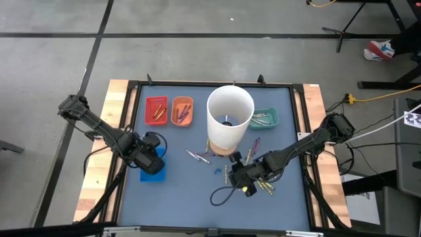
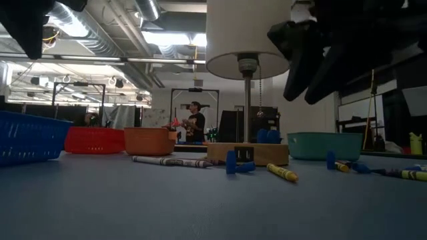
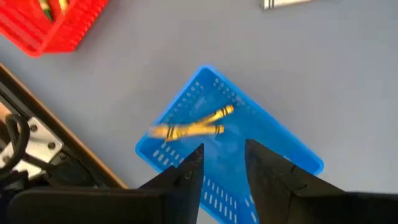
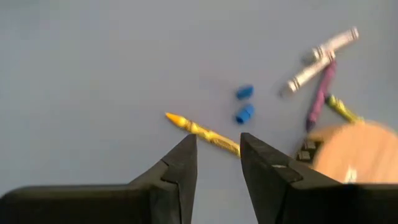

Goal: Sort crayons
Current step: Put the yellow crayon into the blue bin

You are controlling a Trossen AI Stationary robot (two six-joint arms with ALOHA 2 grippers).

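Note:
Crayons lie loose on the blue mat: a yellow crayon (image 4: 202, 130) just ahead of my right gripper (image 4: 217, 158), grey ones (image 4: 323, 53), a purple one (image 4: 320, 93) and two short blue bits (image 4: 244, 102). My right gripper (image 1: 240, 174) hovers open above them, near the white cylinder (image 1: 230, 118). My left gripper (image 3: 221, 168) stands open above the blue tray (image 3: 273, 140), at the table's left (image 1: 151, 158). Two yellow crayons (image 3: 193, 124) show inside that tray, one of them blurred. Nothing is between either pair of fingers.
A red tray (image 1: 156, 110), an orange tray (image 1: 182, 110) and a teal tray (image 1: 264, 118) stand along the far side, each with crayons inside. The white cylinder stands on a wooden base (image 2: 247, 153) mid-table. More yellow crayons (image 1: 264, 187) lie beside my right gripper.

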